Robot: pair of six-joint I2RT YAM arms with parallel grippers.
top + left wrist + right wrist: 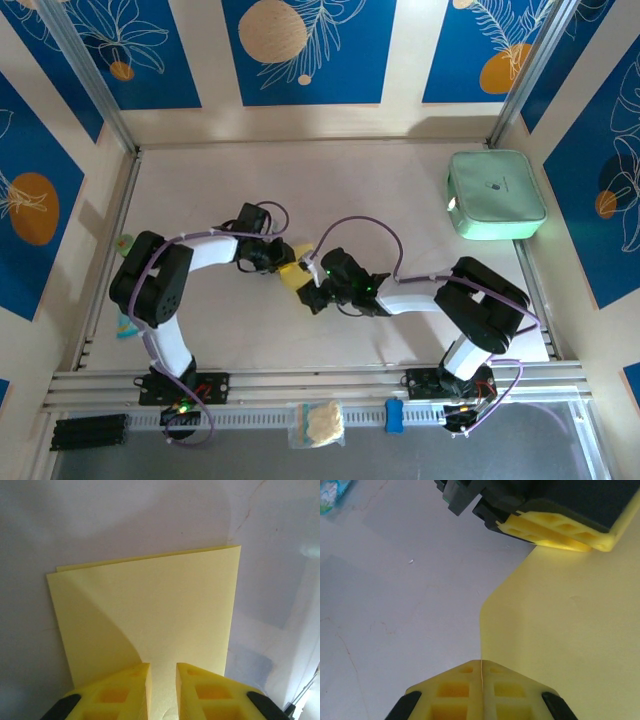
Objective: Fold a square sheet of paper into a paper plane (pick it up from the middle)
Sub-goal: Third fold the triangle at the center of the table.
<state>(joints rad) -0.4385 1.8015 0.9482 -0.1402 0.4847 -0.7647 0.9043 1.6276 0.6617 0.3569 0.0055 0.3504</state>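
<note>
The square sheet of paper (295, 277) is yellow and lies mid-table between both arms. In the left wrist view the sheet (150, 610) is doubled over, two edges showing at its far side: a flat rectangle rather than a paper plane. My left gripper (162, 670) rests over its near edge, its jaws a narrow gap apart with paper showing in the gap. My right gripper (481, 662) is shut on the sheet's edge (560, 630), a thin paper line pinched between the pads. The left fingers (555, 530) sit on the sheet's near side.
A mint-green case (495, 195) stands at the back right. A cream wad in a clear bag (318, 423) and a blue piece (395, 416) lie on the front rail. Small coloured items (125, 243) sit by the left wall.
</note>
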